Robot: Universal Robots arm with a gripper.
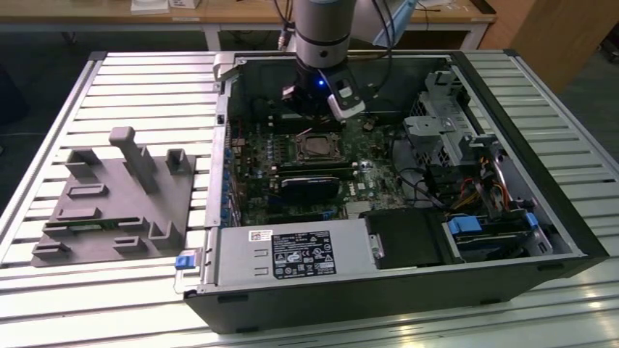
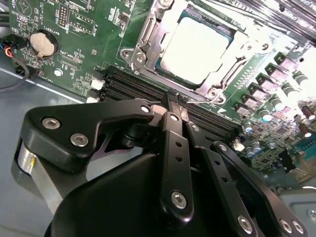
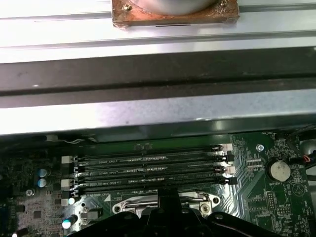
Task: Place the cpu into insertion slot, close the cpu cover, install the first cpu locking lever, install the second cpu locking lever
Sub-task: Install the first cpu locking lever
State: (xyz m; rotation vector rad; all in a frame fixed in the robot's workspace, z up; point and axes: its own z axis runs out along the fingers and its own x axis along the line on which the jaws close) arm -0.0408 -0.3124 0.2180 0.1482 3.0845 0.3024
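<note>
Hovering closed and empty at the covered cpu's point(image 1: 314, 148) twelve o'clock in the exterior view, the gripper point(image 1: 312, 119) seems mid-latching, needing fine alignment.

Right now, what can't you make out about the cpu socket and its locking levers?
- Locking levers: in the second wrist view the cpu shows through the cpu cover, but the picture edge cuts off the cover's far side, so whether they are latched is unclear.
- Insertion slot: in the first wrist view the gripper and the picture edge hide most of it.
- Exterior view: the levers are too small to tell.
</note>
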